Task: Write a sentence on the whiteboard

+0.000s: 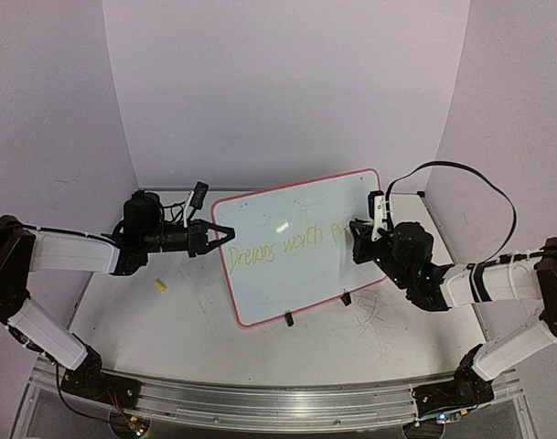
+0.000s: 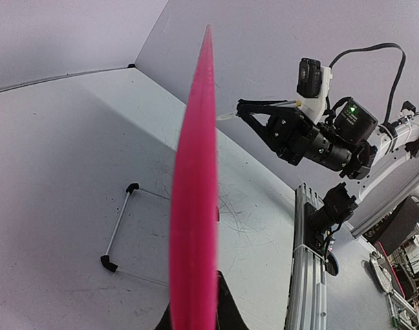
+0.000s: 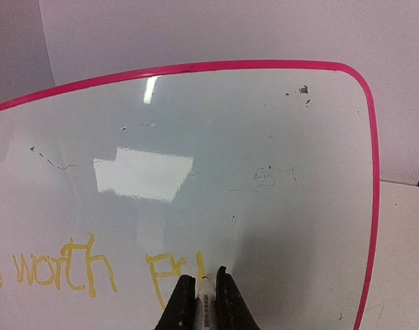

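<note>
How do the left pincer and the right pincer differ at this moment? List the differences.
The left pincer clamps the whiteboard by its side rim; the right pincer clamps a marker. The left pincer sits at the board's edge; the right pincer faces the board's front, marker tip at the unfinished end of the sentence. Shared: both are shut on something.

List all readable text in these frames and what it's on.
"Dreams worth": the sentence, yellow handwriting on the whiteboard; clear.
"Pu" or "Pr": unfinished third word on the same line, beside the marker in the right gripper; second letter unsure.
Grey scribbles on the tabletop and dark specks on the board: not legible as text.
No labels readable elsewhere.
</note>
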